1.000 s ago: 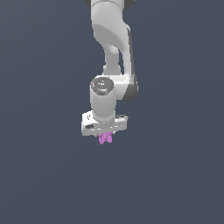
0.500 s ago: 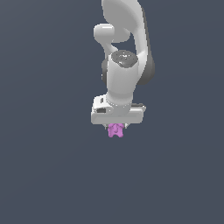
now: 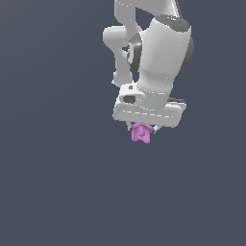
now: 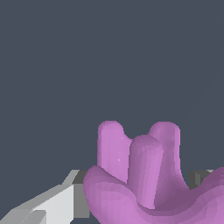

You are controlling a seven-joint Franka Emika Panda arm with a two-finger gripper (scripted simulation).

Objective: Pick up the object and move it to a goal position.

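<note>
The object [image 3: 141, 134] is a small pink-purple lumpy blob with lobes. It hangs just under the white gripper [image 3: 142, 129] in the exterior view, held off the ground. The gripper is shut on it; the fingers are mostly hidden by the wide white hand above. In the wrist view the object [image 4: 144, 175] fills the near part of the picture, with three rounded lobes pointing away. One grey-white finger [image 4: 52, 205] shows beside it, and a bit of the other side [image 4: 199, 178] shows past it.
The white arm [image 3: 158, 53] rises from the hand toward the top of the exterior view. Around it there is only a plain dark grey-blue background. No goal marker shows in either view.
The arm has moved toward the exterior view's right and appears larger, carrying the object with it. The object stays held in the gripper.
</note>
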